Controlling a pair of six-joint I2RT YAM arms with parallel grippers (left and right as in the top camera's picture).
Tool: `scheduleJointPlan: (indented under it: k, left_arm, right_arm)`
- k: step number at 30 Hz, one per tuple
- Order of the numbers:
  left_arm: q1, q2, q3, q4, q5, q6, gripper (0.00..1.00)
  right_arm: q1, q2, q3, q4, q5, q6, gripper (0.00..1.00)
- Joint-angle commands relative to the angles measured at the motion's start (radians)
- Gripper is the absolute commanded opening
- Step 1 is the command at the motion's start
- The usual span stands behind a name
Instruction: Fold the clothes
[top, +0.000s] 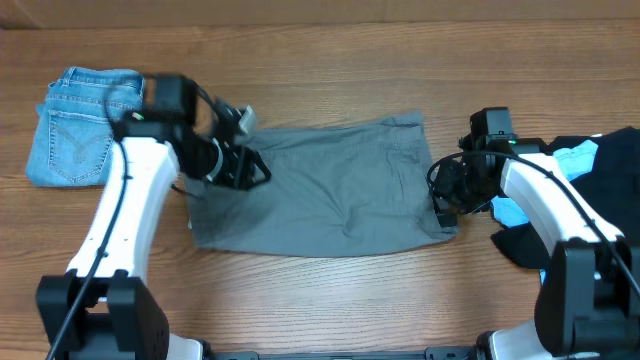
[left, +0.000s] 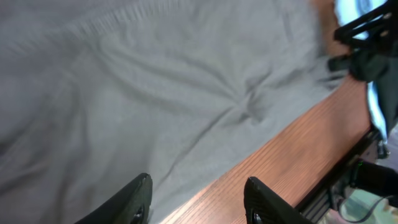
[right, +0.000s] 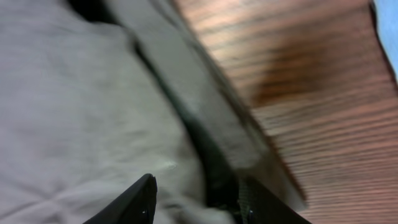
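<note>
**Grey shorts spread flat between two opened end effectors**

A wood-grain table (top: 330, 300) fills the overhead view; nothing of the room beyond it shows. The grey shorts (top: 320, 190) lie flat across the table's middle, long side running left to right. The left end effector (left: 196, 202) hangs at their left edge, fingers spread with nothing between them. The right end effector (right: 196, 202) sits over their right edge, fingers also spread. Its wrist view is blurred, so the hem may or may not touch them. The cloth is plain, softly creased, with a thick seamed band along the right edge. Folded light-blue denim (top: 75, 130) lies at far left, and black (top: 620, 160) and sky-blue garments (top: 578, 158) at far right.
</note>
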Motion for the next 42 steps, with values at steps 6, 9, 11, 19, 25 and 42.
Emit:
scheduleJointPlan:
  k: [6, 9, 11, 19, 25, 42]
  left_arm:
    - [-0.013, 0.024, -0.288, 0.224, -0.014, -0.079, 0.54]
    - [-0.012, 0.024, -0.305, 0.245, -0.037, -0.086, 0.54]
    - [-0.012, 0.024, -0.305, 0.245, -0.047, -0.091, 0.54]
    - [-0.011, 0.024, -0.305, 0.236, -0.058, -0.101, 0.45]
    - [0.031, 0.023, -0.225, 0.116, 0.005, -0.103, 0.51]
    - [0.305, 0.024, -0.082, -0.012, -0.377, -0.306, 1.00]
  right_arm:
    - [0.003, 0.093, -0.036, -0.070, 0.040, -0.006, 0.16]
    - [-0.029, 0.085, -0.024, -0.140, 0.151, 0.159, 0.04]
    - [-0.061, 0.072, -0.019, -0.164, 0.156, 0.222, 0.04]
    - [-0.133, 0.042, -0.011, -0.168, -0.074, 0.069, 0.25]
    - [-0.133, -0.074, 0.031, -0.159, -0.084, 0.000, 0.37]
    - [0.054, -0.217, 0.038, -0.065, -0.332, -0.208, 0.66]
